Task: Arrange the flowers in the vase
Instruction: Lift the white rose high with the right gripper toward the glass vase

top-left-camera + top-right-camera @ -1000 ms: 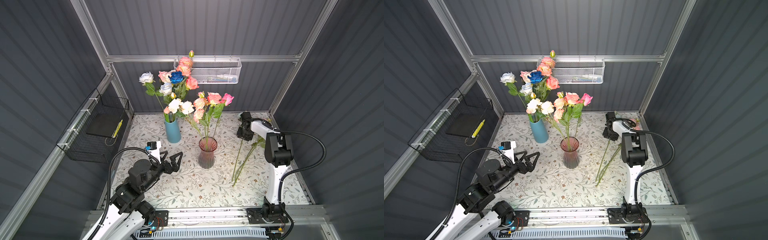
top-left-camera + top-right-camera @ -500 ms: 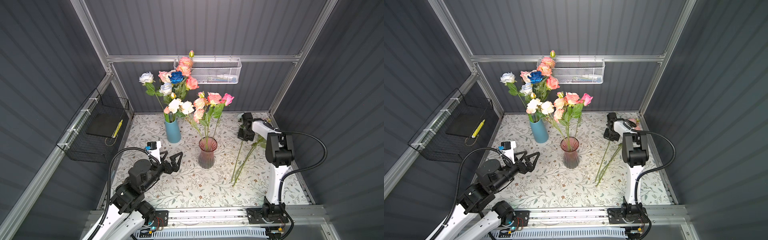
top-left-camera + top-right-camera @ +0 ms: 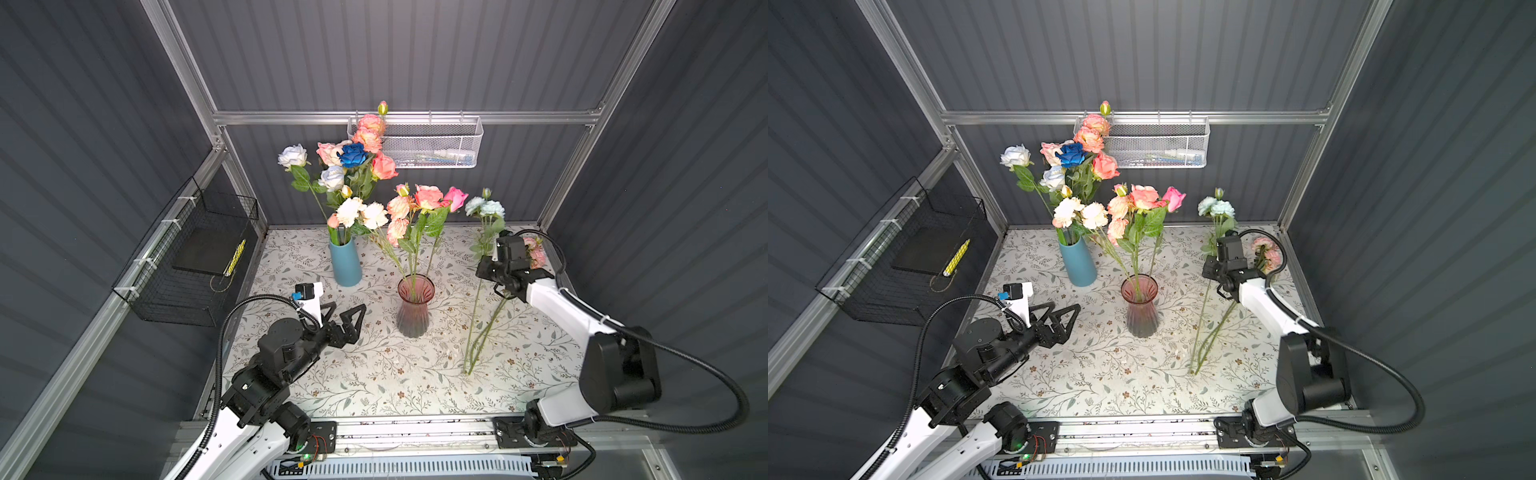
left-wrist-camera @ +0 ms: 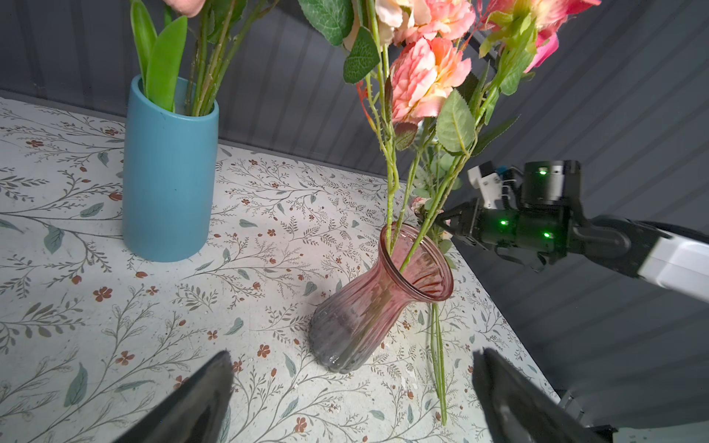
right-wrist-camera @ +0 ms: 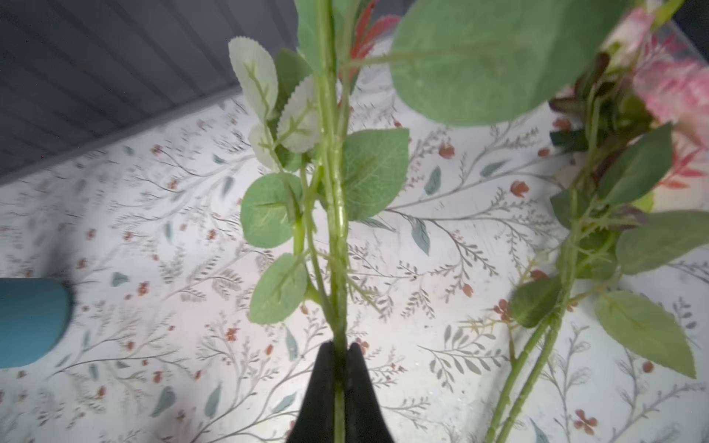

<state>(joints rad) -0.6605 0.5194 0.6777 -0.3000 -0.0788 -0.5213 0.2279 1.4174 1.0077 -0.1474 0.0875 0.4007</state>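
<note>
A pink glass vase (image 3: 415,305) (image 3: 1140,305) (image 4: 376,291) stands mid-table and holds several pink and peach flowers (image 3: 428,197). My right gripper (image 3: 484,272) (image 5: 339,356) is shut on the green stem of a pale blue flower (image 3: 484,205) (image 3: 1217,205), right of the vase. That flower stands tilted, its stem foot (image 3: 469,368) on the table. A pink flower (image 3: 534,251) (image 5: 537,345) lies behind that arm. My left gripper (image 3: 347,313) (image 3: 1065,311) (image 4: 351,353) hangs open and empty, left of the vase.
A blue vase (image 3: 345,262) (image 4: 169,172) at the back left holds several more flowers (image 3: 353,156), one deep blue. A black wire basket (image 3: 187,266) hangs on the left wall and a white mesh basket (image 3: 415,143) on the back wall. Grey walls close three sides.
My right gripper has shut on the stem and raised it, so the pale blue head now stands up above the gripper. The right elbow has swung out to the right. The left arm has not moved.
</note>
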